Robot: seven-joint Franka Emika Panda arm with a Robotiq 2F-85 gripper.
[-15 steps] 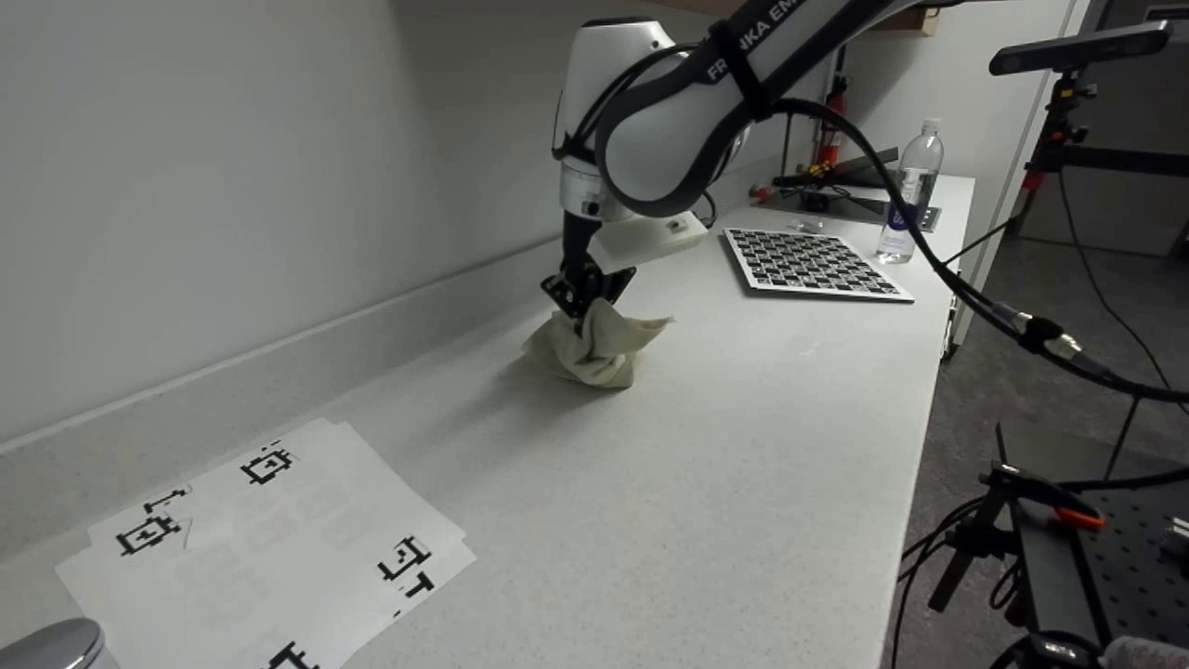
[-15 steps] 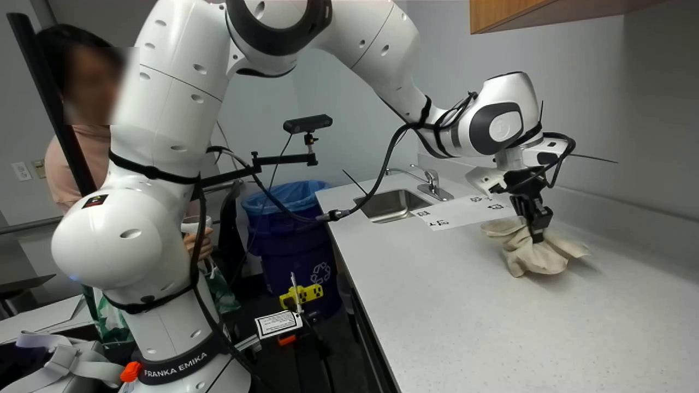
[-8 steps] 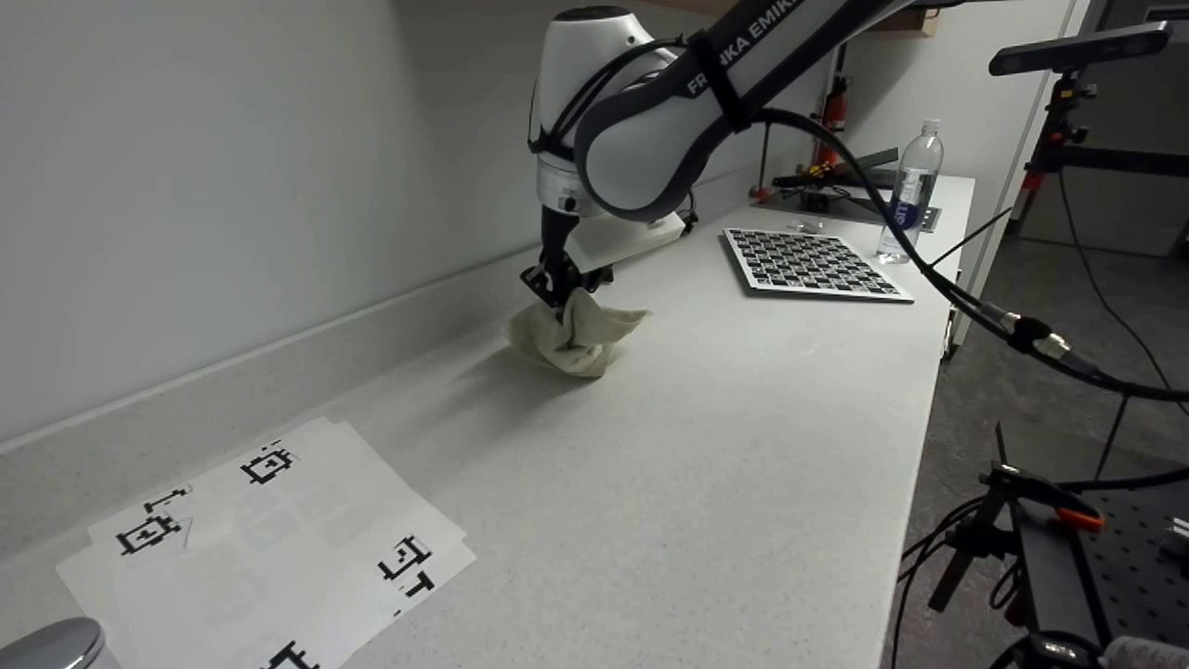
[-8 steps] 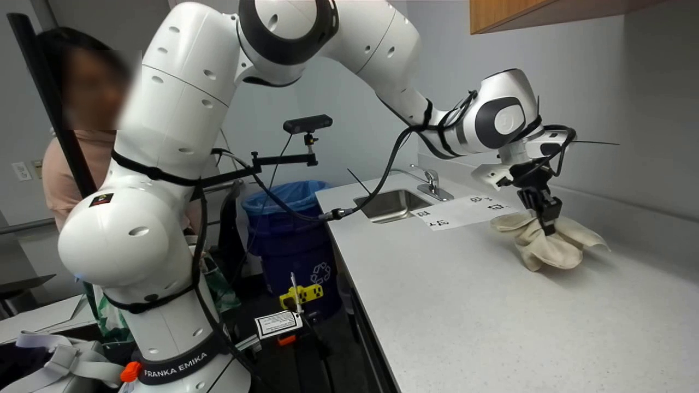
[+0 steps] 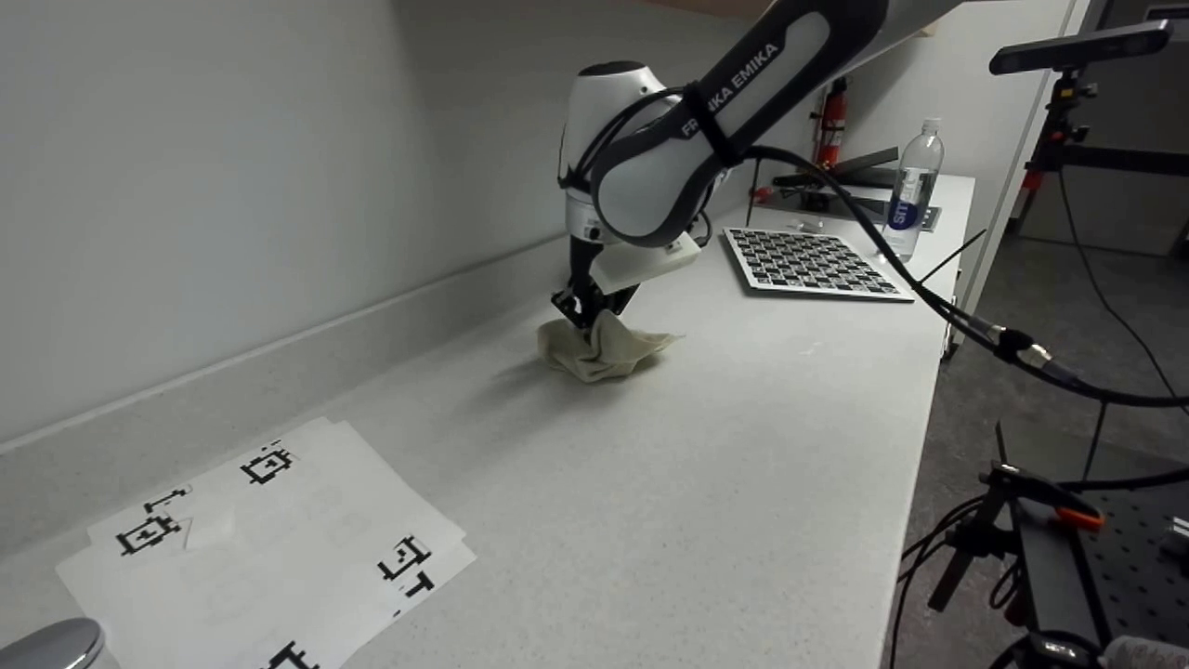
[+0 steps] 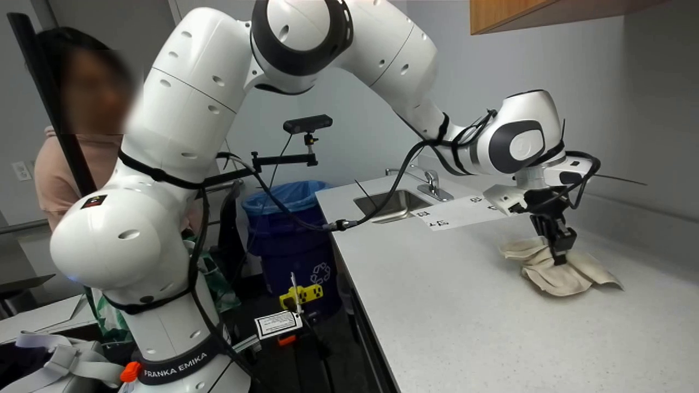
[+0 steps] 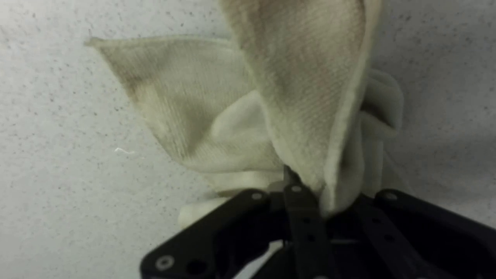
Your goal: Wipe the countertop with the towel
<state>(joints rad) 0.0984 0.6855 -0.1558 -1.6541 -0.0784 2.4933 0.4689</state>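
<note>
Grey-white wall (image 5: 232, 186), low backsplash (image 5: 307, 372) along the bottom of it, one long speckled off-white countertop (image 6: 491, 338), and a wooden cabinet (image 6: 505, 13) overhead.

My Robotiq gripper (image 6: 560, 258) is down low, angled at the surface, jaws together and clamped on a bunched-up fold of the beige towel (image 6: 557, 278). Towel's about at counter level, over toward the backsplash, edges splayed out around the grip. Can't really tell how much of its underside is touching. From the wrist view, one fold sticks up out of the grip and another corner spreads flatter off to the side, with a tiny pale squiggle (image 7: 124, 151) on the counter near it (thread or scratch, no idea).

In an exterior view the towel sits between some white marker paper (image 5: 269, 539) with black square codes and a checkered board (image 5: 813, 262), which has a plastic water bottle (image 5: 912, 190) upright just beside it. Red fire extinguisher (image 5: 833, 125) farther back. Beyond the paper you get a steel sink (image 6: 407, 205) and a chrome faucet (image 6: 433, 186). Next to the counter there's a blue recycling bin (image 6: 295, 262), and a person in a pink top (image 6: 101, 150), face blurred, is behind my Panda arm (image 6: 147, 234).
</note>
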